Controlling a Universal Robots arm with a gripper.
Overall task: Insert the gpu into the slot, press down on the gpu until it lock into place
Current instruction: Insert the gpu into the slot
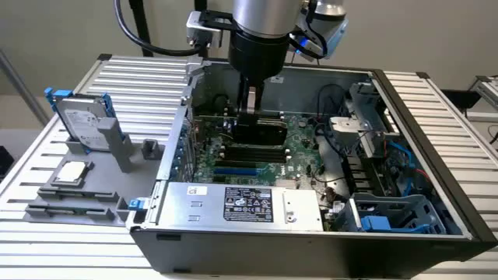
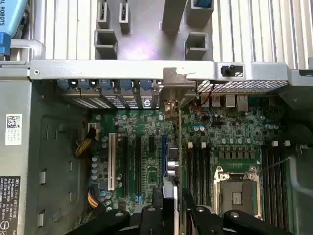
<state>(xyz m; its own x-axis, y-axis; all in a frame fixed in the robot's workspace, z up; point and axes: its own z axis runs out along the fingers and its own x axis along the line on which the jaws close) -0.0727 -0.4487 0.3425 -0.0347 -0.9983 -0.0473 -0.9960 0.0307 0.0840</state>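
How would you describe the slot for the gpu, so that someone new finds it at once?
Look inside the open computer case, at the green circuit board on its floor. Next to the memory slots lies the slot, a long narrow strip; it is bright blue, while the parallel strips are black or white.

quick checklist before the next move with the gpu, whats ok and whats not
1. Pincer shut on the gpu: ok.
2. gpu held on edge over the green circuit board: ok.
3. gpu seated in the slot: not ok, the blue strip lies bare.
4. Slot free of cables: ok.
5. gpu lined up along the slot: cannot tell.
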